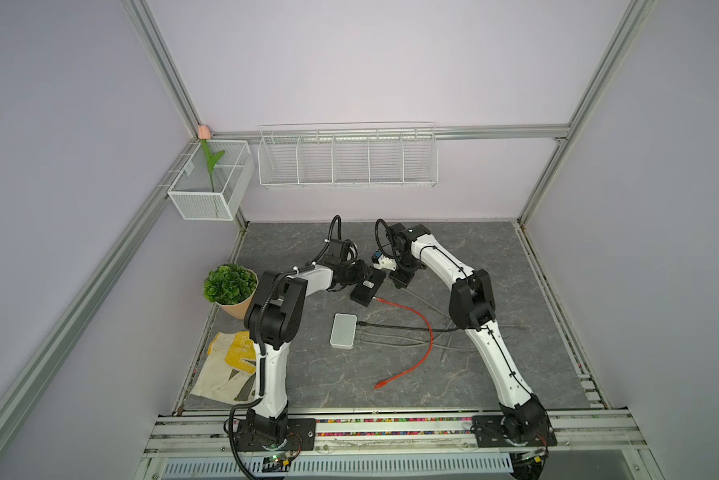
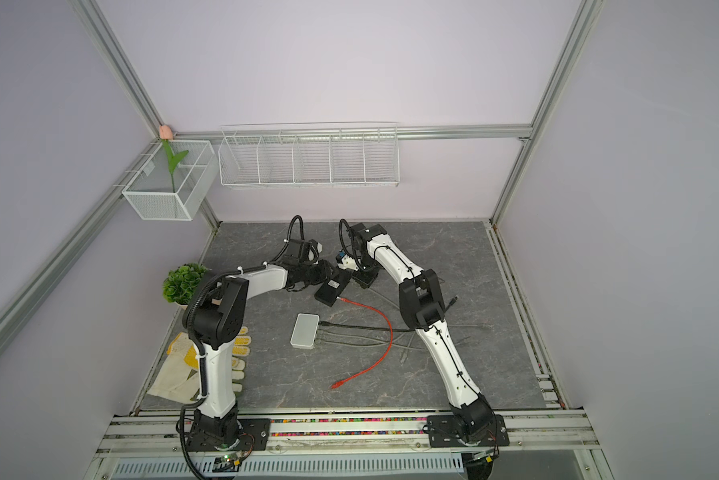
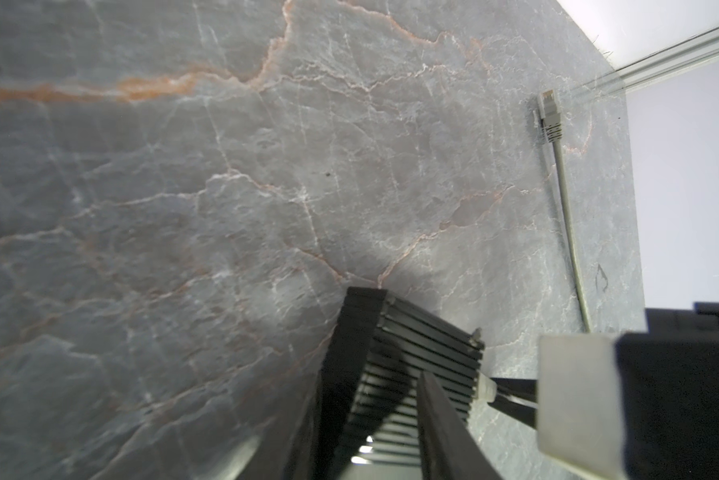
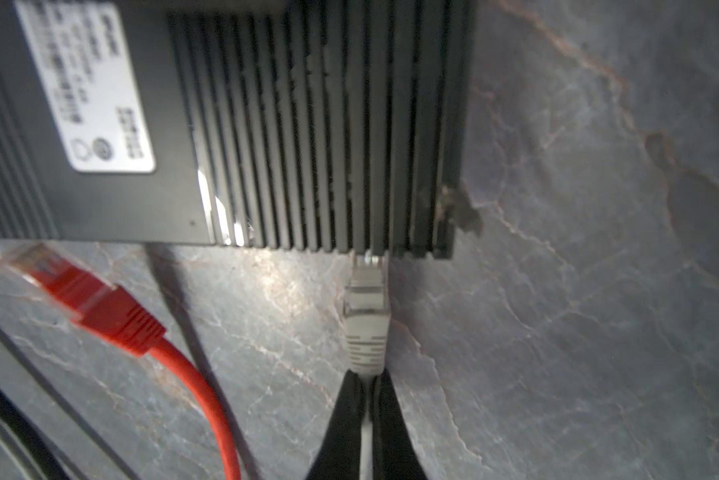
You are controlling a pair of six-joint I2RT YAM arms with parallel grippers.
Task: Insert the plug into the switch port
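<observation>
**Grey plug at the mouth of the switch, held by its tail**

The black switch [image 1: 367,288] lies in the far middle of the table [image 1: 495,257], its ports on the side facing right. The grey plug [image 4: 366,316] sits at the far end of that side with its clear tip against the ribbed edge. Whether it has gone in far enough to latch cannot be told.

The right gripper [image 4: 368,374] is pinched together on the grey plug's tail, where the boot meets the cable. The left gripper [image 1: 351,274] reaches the switch from the left. Its fingers are at the casing, but whether they press on it cannot be told.

The plug is likely light and hard, with a thin, breakable latch tab. Its boot is rubbery, so a grip this far back may let the tip bend aside under a push. A hold nearer the clear head would likely steer it better. The switch looks light enough to slide left on the smooth stone, so it probably needs bracing.

Room is tight to the near side. The red plug [image 4: 100,299] lies just beside the same port face, and dark cables run close by. Nearer still is a white box [image 1: 343,331]. To the right and far side the table is bare apart from loose grey cable.
</observation>
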